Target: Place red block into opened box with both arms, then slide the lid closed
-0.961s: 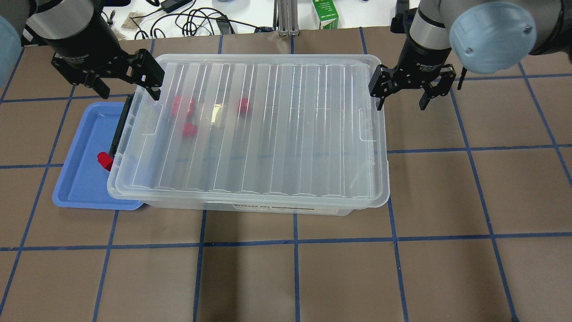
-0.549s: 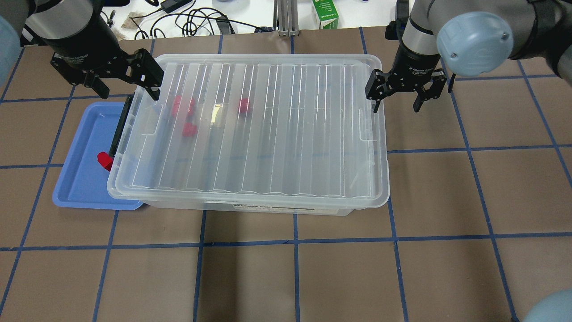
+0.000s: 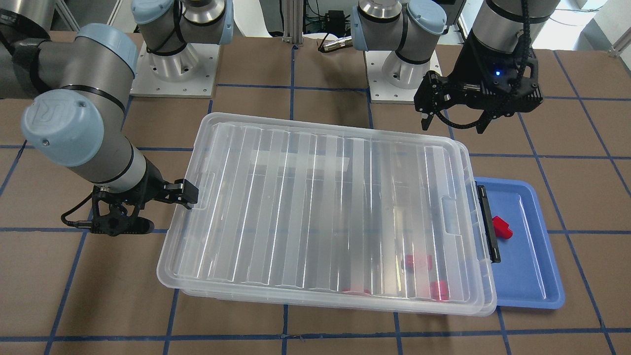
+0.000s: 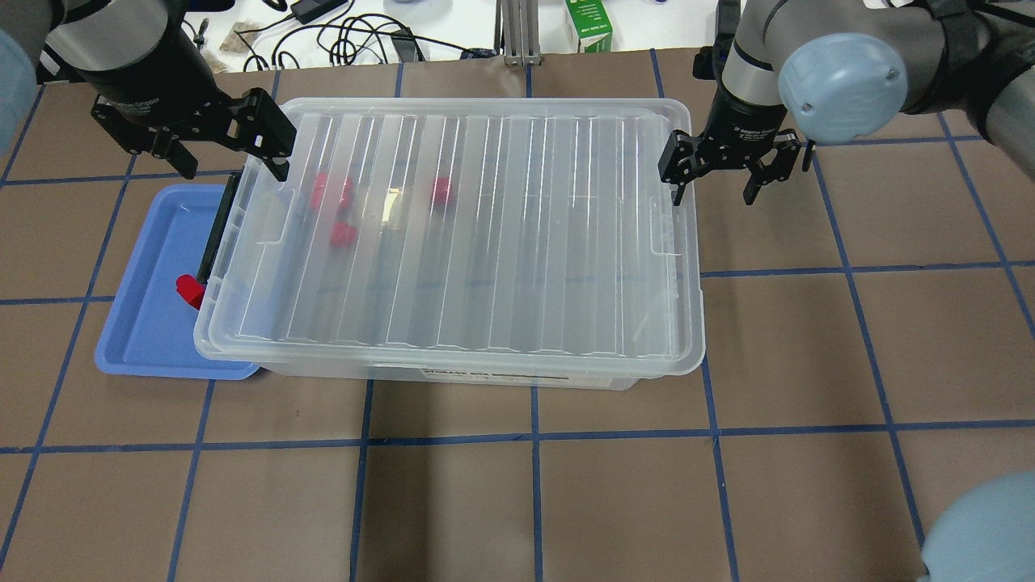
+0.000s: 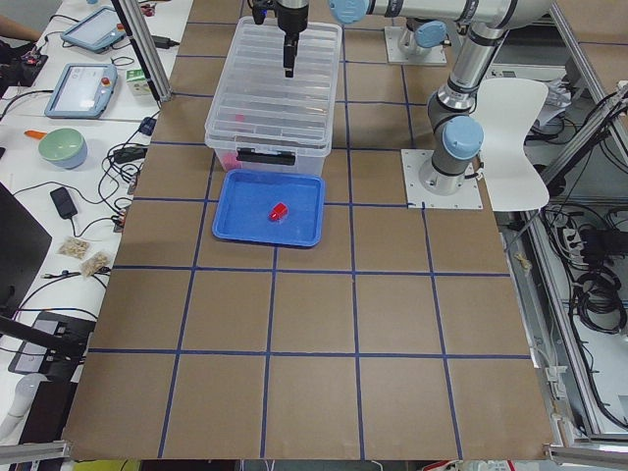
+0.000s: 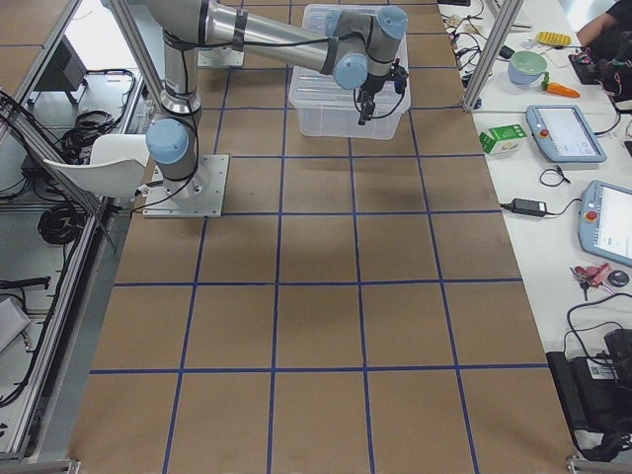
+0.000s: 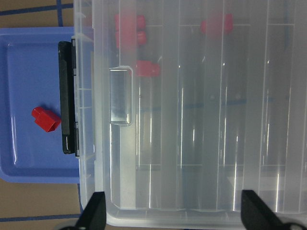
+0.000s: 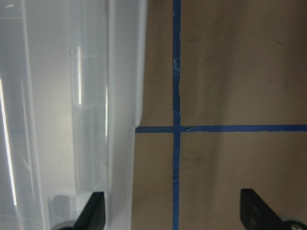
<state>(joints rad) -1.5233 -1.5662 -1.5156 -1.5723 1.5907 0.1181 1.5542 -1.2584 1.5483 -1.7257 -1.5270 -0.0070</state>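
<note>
The clear ribbed lid [image 4: 485, 234] lies over almost all of the box [image 4: 566, 380], whose black latch [image 4: 217, 230] shows at its left end. Through the lid, three red blocks [image 4: 331, 194] show blurred inside. One more red block [image 4: 190, 289] lies on the blue tray [image 4: 145, 323], half hidden by the box rim; the left wrist view shows this block [image 7: 46, 119] whole. My left gripper [image 4: 230, 162] hangs open over the lid's far left corner. My right gripper [image 4: 713, 190] is open at the lid's right short end, with one fingertip [image 8: 93, 211] over the rim.
The blue tray [image 3: 527, 266] sits beside the box's latch end. A green carton [image 4: 589, 26] and cables [image 4: 356, 40] lie beyond the table's far edge. Both arm bases [image 3: 172, 69] stand on the near side of the box.
My right gripper has moved a little leftward, closer to the lid's right short end, still open. The left gripper, lid and blocks have not moved.
</note>
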